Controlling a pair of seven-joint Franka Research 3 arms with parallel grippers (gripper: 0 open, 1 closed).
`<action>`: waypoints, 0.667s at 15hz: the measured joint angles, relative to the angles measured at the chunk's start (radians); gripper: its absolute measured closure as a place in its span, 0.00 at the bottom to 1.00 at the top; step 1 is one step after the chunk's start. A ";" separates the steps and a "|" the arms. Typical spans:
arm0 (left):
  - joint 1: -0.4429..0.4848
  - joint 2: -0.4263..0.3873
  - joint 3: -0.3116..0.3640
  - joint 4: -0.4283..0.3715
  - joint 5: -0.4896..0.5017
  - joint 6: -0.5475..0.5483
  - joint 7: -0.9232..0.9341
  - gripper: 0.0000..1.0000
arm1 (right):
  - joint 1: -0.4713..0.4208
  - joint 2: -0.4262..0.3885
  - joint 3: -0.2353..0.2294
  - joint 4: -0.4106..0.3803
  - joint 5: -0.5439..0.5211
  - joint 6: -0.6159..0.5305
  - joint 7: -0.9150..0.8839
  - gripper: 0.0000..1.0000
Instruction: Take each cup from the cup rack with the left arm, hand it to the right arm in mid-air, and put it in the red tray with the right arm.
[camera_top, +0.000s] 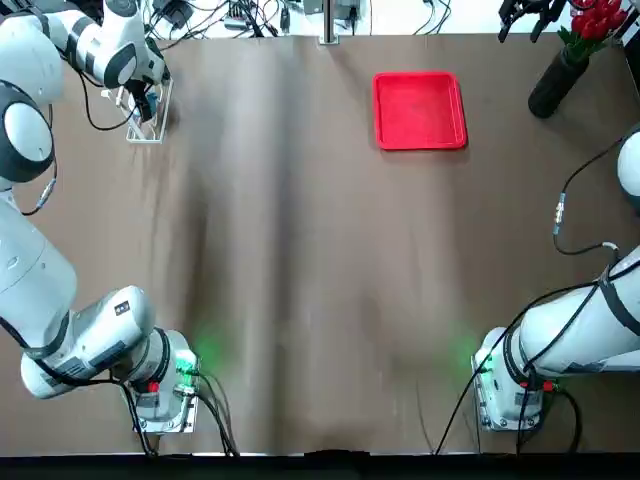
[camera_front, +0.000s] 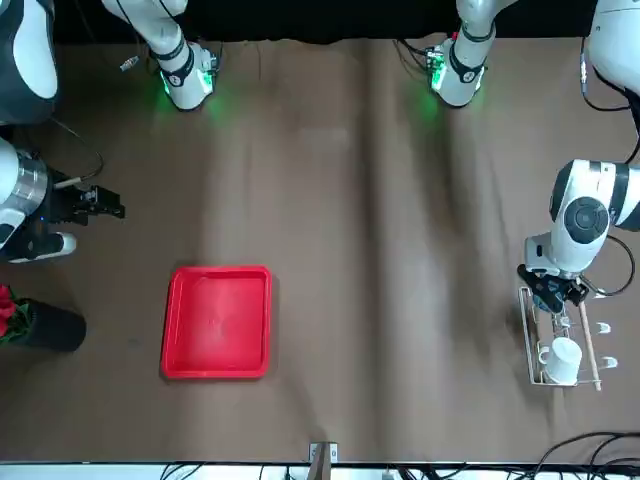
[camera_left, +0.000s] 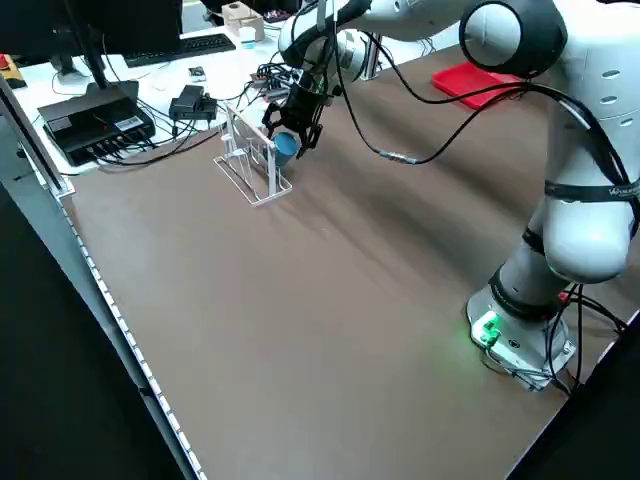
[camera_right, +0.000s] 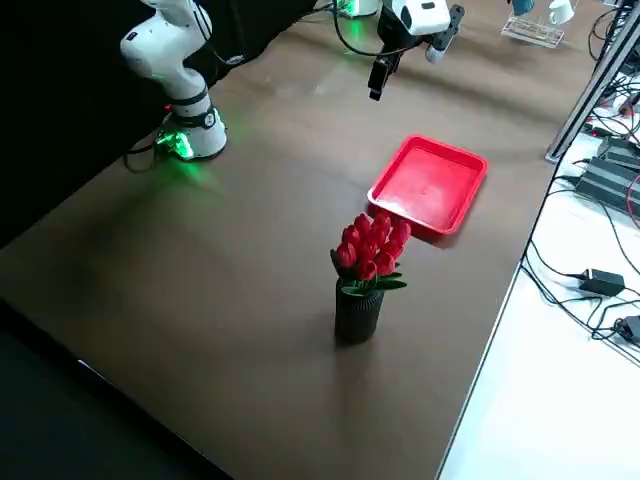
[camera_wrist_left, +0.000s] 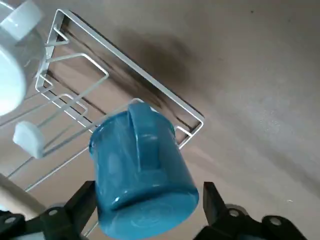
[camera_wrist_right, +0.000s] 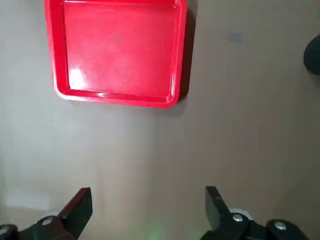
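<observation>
At the cup rack (camera_top: 148, 118), the left gripper (camera_wrist_left: 145, 210) hung with its fingers spread either side of the blue cup (camera_wrist_left: 142, 172), not yet closed on it. A skewed squeeze could knock the cup off or tip the rack. The white cup (camera_front: 561, 358) sat farther along the rack. Right of the rack, the right gripper (camera_wrist_right: 147, 210) waited open above the table near the empty red tray (camera_top: 420, 110).

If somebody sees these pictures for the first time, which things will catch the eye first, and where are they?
The red tray lies bare on the far side of the brown table. At the far left corner, the left gripper is open around the light blue cup at the cup rack, where a white cup hangs. Red flowers in a black vase stand at the far right.
</observation>
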 joint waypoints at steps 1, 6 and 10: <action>0.000 0.000 0.000 0.000 0.000 0.000 0.000 0.06 | 0.000 0.000 0.000 0.000 0.000 0.000 0.000 0.00; 0.000 0.000 -0.002 0.002 0.000 0.002 0.000 0.24 | -0.001 0.000 0.000 0.000 0.000 -0.001 0.000 0.00; 0.000 -0.009 -0.008 0.016 0.000 0.005 0.001 0.24 | -0.001 0.000 -0.001 0.000 0.000 -0.011 0.000 0.00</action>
